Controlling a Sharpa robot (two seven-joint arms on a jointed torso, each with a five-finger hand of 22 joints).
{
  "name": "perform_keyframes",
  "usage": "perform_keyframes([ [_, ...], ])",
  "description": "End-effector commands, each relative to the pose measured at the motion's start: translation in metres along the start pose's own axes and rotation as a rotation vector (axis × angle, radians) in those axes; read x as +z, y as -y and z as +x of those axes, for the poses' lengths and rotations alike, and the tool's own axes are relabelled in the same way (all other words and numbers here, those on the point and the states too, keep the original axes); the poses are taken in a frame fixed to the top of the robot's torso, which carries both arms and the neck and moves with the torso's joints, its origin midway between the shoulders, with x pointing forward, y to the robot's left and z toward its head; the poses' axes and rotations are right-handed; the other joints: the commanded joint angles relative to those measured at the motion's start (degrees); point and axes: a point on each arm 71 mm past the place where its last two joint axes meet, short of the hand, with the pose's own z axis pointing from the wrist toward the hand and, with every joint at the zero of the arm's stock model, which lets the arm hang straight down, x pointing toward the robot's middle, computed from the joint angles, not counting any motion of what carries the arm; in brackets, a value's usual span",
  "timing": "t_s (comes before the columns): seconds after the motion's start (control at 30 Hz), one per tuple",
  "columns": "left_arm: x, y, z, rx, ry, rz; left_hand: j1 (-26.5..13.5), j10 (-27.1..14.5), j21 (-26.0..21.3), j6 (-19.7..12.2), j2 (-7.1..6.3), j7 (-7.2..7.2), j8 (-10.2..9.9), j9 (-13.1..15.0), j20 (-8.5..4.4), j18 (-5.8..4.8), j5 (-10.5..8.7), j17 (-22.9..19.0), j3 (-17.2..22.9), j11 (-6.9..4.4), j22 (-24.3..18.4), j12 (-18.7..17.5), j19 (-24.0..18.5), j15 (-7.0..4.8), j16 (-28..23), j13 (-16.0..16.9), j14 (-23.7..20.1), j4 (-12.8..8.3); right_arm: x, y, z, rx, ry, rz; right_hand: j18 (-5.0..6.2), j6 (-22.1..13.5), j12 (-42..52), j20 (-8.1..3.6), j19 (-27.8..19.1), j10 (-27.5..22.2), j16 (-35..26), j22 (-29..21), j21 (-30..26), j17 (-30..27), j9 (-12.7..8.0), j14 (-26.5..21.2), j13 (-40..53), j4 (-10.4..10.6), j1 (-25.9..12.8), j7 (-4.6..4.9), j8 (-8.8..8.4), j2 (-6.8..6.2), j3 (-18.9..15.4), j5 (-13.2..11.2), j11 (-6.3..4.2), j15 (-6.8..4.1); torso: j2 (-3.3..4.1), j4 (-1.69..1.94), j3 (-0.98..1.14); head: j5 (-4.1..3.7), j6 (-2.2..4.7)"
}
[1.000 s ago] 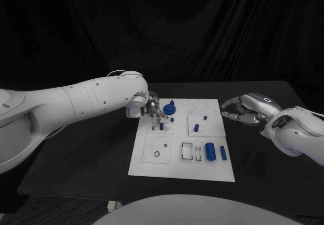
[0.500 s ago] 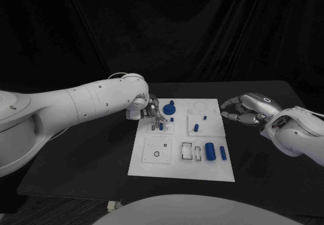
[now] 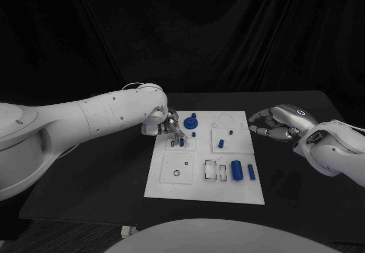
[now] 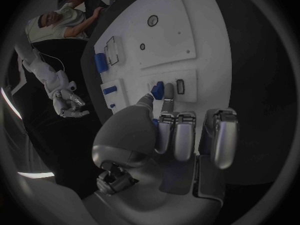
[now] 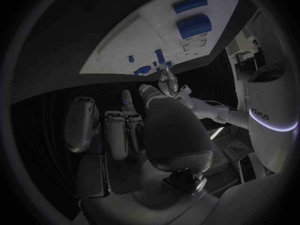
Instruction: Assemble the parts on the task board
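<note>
While the left hand [image 3: 166, 123] pinches a small blue peg [image 4: 157, 90] at the far left corner of the white board [image 3: 228, 192], the peg should be kept upright and pressed straight down into its slot. Nearer the robot on the board, two rectangular slots [image 3: 216, 171] sit unfilled beside a thick blue cylinder [image 3: 237, 170]. Off the board's right edge, the right hand [image 3: 274, 126] hovers, fingers curled on nothing.

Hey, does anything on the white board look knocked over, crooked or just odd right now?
Nothing stands out. The white task board lies flat and square on the black table. The large blue cylinder and the slim blue bar lie side by side, and the left robot hand works at a small blue piece.
</note>
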Motion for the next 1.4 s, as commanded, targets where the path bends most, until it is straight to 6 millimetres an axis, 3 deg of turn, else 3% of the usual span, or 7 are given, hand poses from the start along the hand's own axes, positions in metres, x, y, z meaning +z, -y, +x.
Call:
perform_keyframes([
  [0.03, 0.0013, 0.0028, 0.0017, -0.002, -0.014, 0.019, 0.7, 5.9, -0.4, -0.6, -0.1, 0.02, 0.3, 0.5, -0.24, 0.49, 0.76, 15.1, 0.2, -0.35, 13.4, 0.2, 3.1, -0.33, 0.1, 15.1, 6.1, -0.6, -0.0005, 0.0006, 0.0005, 0.0, 0.001, 0.015, 0.4, 0.5, 0.1, -0.16, -0.2, 6.1, -0.3, 9.6, -0.1, 13.7, -0.1, 5.6, 15.1, 0.1, 0.5, 0.1, -0.1, -0.19, 0.3, 0.2, 0.35, 0.24, -0.07, 0.01, 0.0, 0.0, -0.01],
  [0.47, 0.0039, 0.0058, 0.0018, -0.007, -0.008, 0.038, 1.7, 5.9, -0.6, -2.1, -1.44, -0.14, 1.0, 3.2, -0.37, 0.54, 4.99, 15.1, 6.1, -0.51, 13.3, 0.2, 3.0, -0.45, 0.1, 15.1, 6.1, -4.4, -0.0001, 0.0006, 0.0009, 0.0, -0.003, 0.018, 0.43, 0.6, 0.1, -0.19, -0.3, 6.1, -0.4, 9.6, -0.3, 13.6, -0.1, 5.6, 15.1, -0.1, 0.8, 0.07, -0.04, -0.18, 0.6, 0.3, 0.33, 0.21, -0.04, 0.02, 0.01, -0.35, -0.01],
  [0.97, 0.009, 0.007, 0.0059, -0.006, -0.024, 0.044, 0.8, 5.9, -0.6, -1.7, -2.47, -0.34, 1.6, 4.2, -0.41, 0.52, 5.71, 15.1, 9.2, -0.66, 13.3, 0.2, 3.0, -0.54, 0.1, 15.1, 6.1, -5.6, 0.0009, 0.001, 0.0021, 0.0, -0.016, 0.027, 0.45, 1.1, 0.1, -0.22, -0.3, 6.1, -0.5, 9.5, -0.5, 13.6, -0.1, 5.6, 15.1, -0.6, 1.4, 0.03, 0.15, -0.12, 1.1, 0.6, 0.31, 0.18, -0.05, 0.01, 0.03, -0.2, -0.01],
  [1.2, 0.0089, 0.0044, 0.0061, -0.014, -0.014, 0.039, -1.0, 5.9, -0.5, -1.3, -4.73, -0.73, 2.6, 6.0, -0.79, 0.5, 6.35, 15.1, 16.2, -1.02, 13.4, 0.2, 3.1, -0.9, 0.1, 15.1, 6.1, -8.9, 0.0012, 0.0012, 0.0026, 0.0, -0.021, 0.031, 0.46, 1.2, 0.1, -0.23, -0.3, 6.1, -0.5, 9.5, -0.6, 13.5, -0.1, 5.6, 15.1, -0.7, 1.5, 0.01, 0.21, -0.1, 1.2, 0.6, 0.3, 0.18, -0.04, 0.01, 0.01, -0.14, -0.01],
  [1.4, 0.0072, 0.0021, 0.0076, -0.022, -0.001, 0.042, -4.0, 5.9, -0.5, -1.6, -6.81, -0.73, 3.6, 7.9, -0.86, 0.51, 9.11, 15.1, 23.0, -1.08, 13.4, 0.2, 3.1, -0.97, 0.1, 15.1, 6.1, -12.0, 0.001, 0.0018, 0.0027, 0.0, -0.023, 0.035, 0.49, 1.3, 0.1, -0.24, -0.3, 6.1, -0.6, 9.5, -0.7, 13.5, -0.1, 5.5, 15.1, -0.8, 1.6, 0.0, 0.26, -0.09, 1.3, 0.6, 0.3, 0.18, -0.07, 0.03, 0.02, -0.21, -0.01],
])
